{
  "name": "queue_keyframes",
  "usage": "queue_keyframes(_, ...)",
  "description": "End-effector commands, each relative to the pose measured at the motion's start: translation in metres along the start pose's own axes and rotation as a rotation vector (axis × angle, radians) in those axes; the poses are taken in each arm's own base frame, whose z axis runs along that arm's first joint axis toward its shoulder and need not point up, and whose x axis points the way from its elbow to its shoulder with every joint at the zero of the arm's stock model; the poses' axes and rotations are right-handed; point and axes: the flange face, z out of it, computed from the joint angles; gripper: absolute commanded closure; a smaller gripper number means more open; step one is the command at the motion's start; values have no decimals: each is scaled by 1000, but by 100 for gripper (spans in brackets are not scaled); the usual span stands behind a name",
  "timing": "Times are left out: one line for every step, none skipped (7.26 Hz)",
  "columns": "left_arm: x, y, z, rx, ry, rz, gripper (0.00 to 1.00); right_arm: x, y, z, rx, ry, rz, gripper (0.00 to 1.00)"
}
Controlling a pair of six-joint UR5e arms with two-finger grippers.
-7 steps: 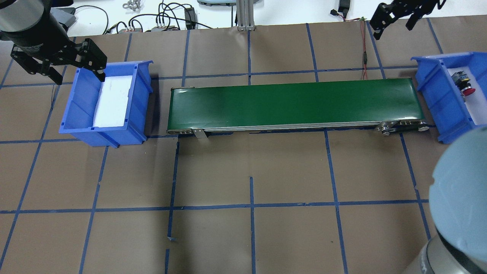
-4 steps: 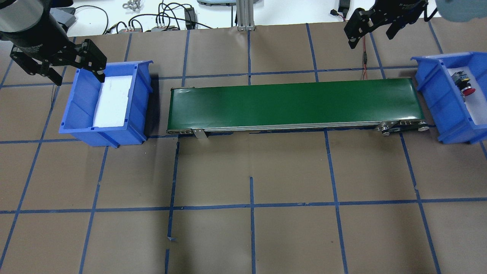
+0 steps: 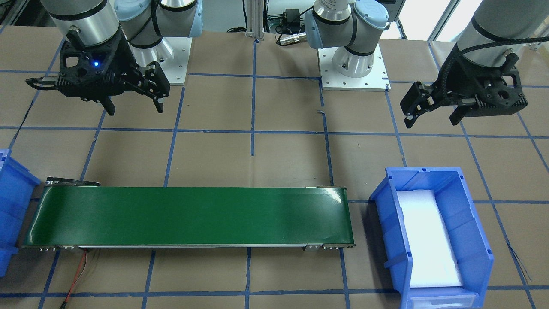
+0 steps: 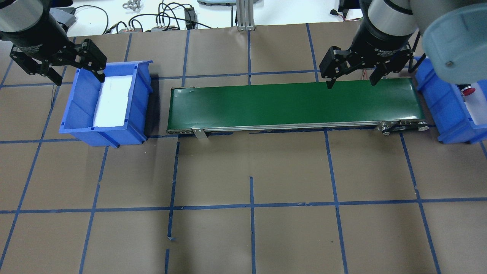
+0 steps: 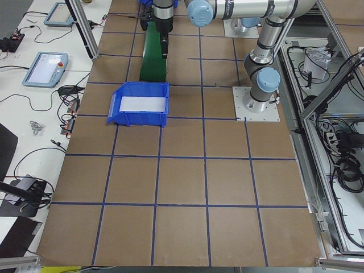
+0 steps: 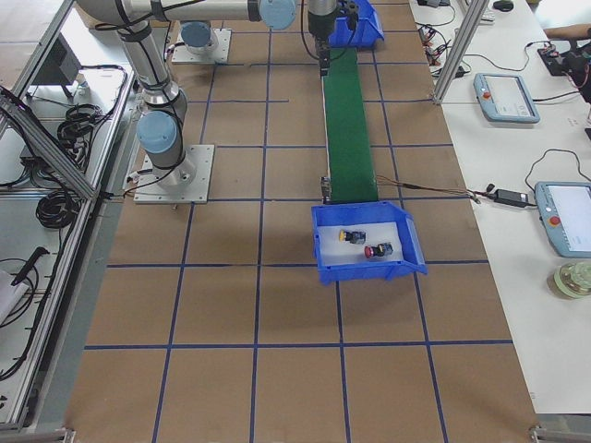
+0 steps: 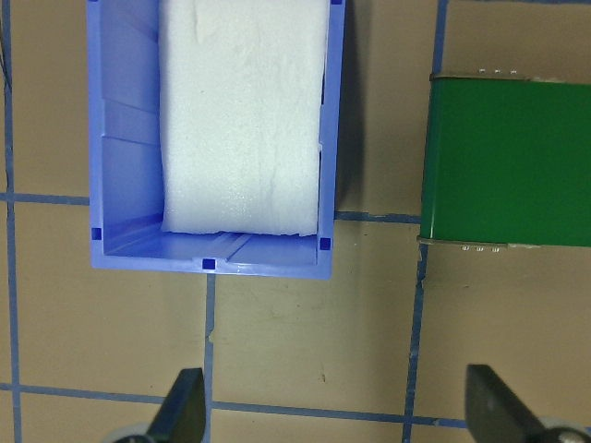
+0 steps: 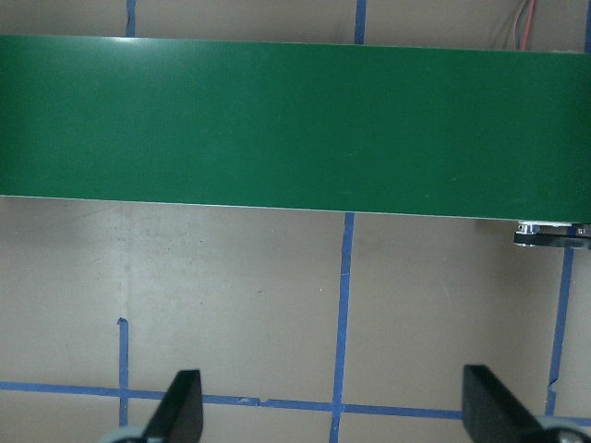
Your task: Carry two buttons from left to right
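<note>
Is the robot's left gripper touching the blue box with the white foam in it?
Apart. In the front-facing view the left gripper hangs open well clear of the blue box, with a stretch of bare brown table showing between them.

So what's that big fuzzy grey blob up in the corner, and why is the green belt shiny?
Overhead view: the blob is the right arm's joint, too near the camera to be sharp. Front-facing view: light glints off the green belt near its end by the blue bin.

Nothing legible — white lettering on the right end effector is blurred.
</note>
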Motion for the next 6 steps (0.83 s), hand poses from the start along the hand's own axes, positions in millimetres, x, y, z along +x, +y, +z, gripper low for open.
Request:
queue_keyframes(0, -1, 0, -1, 2, 0, 0, 10, -1, 0, -5, 12, 24, 0)
queue_keyframes(0, -1, 1, -1, 3, 0, 0, 16, -1, 4, -28, 14, 37, 0)
queue_keyframes(0, -1, 1, -1, 3, 2, 0, 24, -5, 13, -63, 20, 52, 0)
queue_keyframes(0, -1, 1, -2, 3, 2, 0, 33, -15, 16, -84, 19, 67, 0)
queue_keyframes(1, -1, 1, 0, 6, 2, 0, 36, -28, 14, -120, 17, 71, 0)
queue_keyframes(0, -1, 2, -2, 6, 0, 0, 34, -31, 12, -121, 17, 68, 0)
